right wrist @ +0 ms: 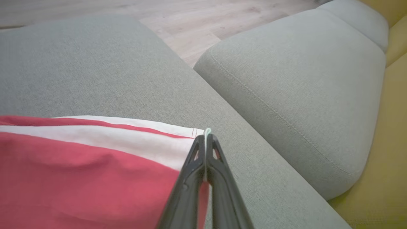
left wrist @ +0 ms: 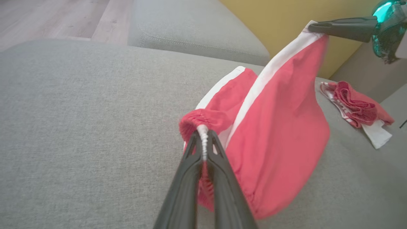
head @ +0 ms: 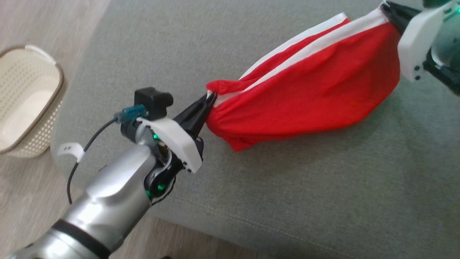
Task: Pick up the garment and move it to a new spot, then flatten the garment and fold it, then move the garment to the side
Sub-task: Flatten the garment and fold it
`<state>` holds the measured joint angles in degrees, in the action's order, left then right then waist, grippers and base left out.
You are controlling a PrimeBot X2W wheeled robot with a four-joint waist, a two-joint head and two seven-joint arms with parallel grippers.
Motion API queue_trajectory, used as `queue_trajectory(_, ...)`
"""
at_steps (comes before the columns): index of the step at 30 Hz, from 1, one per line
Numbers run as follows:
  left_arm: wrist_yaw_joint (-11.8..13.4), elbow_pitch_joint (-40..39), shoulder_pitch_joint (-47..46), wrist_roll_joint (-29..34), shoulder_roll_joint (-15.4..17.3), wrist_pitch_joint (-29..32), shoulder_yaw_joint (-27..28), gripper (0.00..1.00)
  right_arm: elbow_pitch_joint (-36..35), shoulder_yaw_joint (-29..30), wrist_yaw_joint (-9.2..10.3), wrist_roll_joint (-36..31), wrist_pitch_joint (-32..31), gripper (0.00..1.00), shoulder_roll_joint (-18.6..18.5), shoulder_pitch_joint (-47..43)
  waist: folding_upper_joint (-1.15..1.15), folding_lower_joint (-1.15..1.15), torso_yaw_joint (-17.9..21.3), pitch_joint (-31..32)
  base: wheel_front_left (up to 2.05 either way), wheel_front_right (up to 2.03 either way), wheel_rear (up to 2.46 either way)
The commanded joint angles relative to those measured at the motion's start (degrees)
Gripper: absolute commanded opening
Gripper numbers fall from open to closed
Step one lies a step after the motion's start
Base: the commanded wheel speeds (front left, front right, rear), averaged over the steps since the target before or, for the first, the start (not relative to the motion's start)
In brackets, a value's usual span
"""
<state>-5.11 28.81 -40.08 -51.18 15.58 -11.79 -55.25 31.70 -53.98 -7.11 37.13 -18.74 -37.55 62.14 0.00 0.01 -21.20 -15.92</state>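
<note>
The garment (head: 309, 86) is a pair of red shorts with white side stripes, stretched between my two grippers and hanging above the grey cushion (head: 287, 187). My left gripper (head: 211, 98) is shut on its gathered waistband, seen close in the left wrist view (left wrist: 203, 135). At the upper right, my right gripper (head: 386, 8) is shut on the white-striped hem corner; its closed tips (right wrist: 206, 140) pinch the fabric edge. The red cloth (right wrist: 79, 178) sags below it. From the left wrist, the right gripper (left wrist: 313, 28) shows holding the raised corner of the garment (left wrist: 279, 127).
A cream perforated basket (head: 27, 104) stands on the wooden floor at left. Another red and white cloth (left wrist: 356, 108) lies crumpled on the cushion beyond the shorts. A second grey cushion (right wrist: 295, 82) and a yellow sofa back (right wrist: 391, 133) lie to the right.
</note>
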Motion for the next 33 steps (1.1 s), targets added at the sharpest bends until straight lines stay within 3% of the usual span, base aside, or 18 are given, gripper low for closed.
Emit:
queue_trajectory(1, -0.2, 0.2, -3.3, -0.2, 0.8, -1.0, 2.3, 0.00, 0.0, -0.3, -0.37, -0.5, 0.2, 0.00, 0.2, 2.0, 0.00, -0.01, -1.3, -2.1, 0.00, 0.00, 0.00)
queue_trajectory(12, -1.9, 8.8, -7.3, -0.4, -3.9, -2.7, 2.4, 0.00, 9.5, -5.5, -0.37, -1.3, 3.5, 0.00, 3.2, 8.9, 0.00, -0.01, -3.1, -6.2, 0.00, 0.00, 0.00)
queue_trajectory(22, -2.3, 13.4, -10.0, -0.5, -6.2, -3.1, 2.6, 0.00, 15.4, -9.2, -0.37, -0.4, 7.0, 0.00, 6.0, 12.4, 0.00, -0.01, -3.4, -8.4, 0.00, 0.00, 0.00)
queue_trajectory(23, -2.3, 13.7, -10.1, -0.6, -6.4, -3.2, 2.4, 0.43, 16.1, -9.1, -0.37, -0.1, 7.7, 0.00, 6.3, 12.7, 0.00, -0.01, -3.4, -8.5, 0.00, 0.00, 0.00)
queue_trajectory(24, -2.3, 13.9, -10.1, -0.7, -6.5, -3.2, 2.3, 1.00, 16.9, -8.9, -0.37, 0.3, 8.2, 1.00, 6.7, 12.8, 0.00, -0.01, -3.4, -8.5, 0.00, 0.00, 0.00)
queue_trajectory(33, -2.4, 14.5, -8.4, -0.2, -6.7, -3.2, 7.6, 1.00, 23.2, -7.4, -0.37, 2.1, 15.2, 1.00, 9.3, 10.5, 0.00, -0.01, -1.9, -5.8, 0.00, 0.00, 0.00)
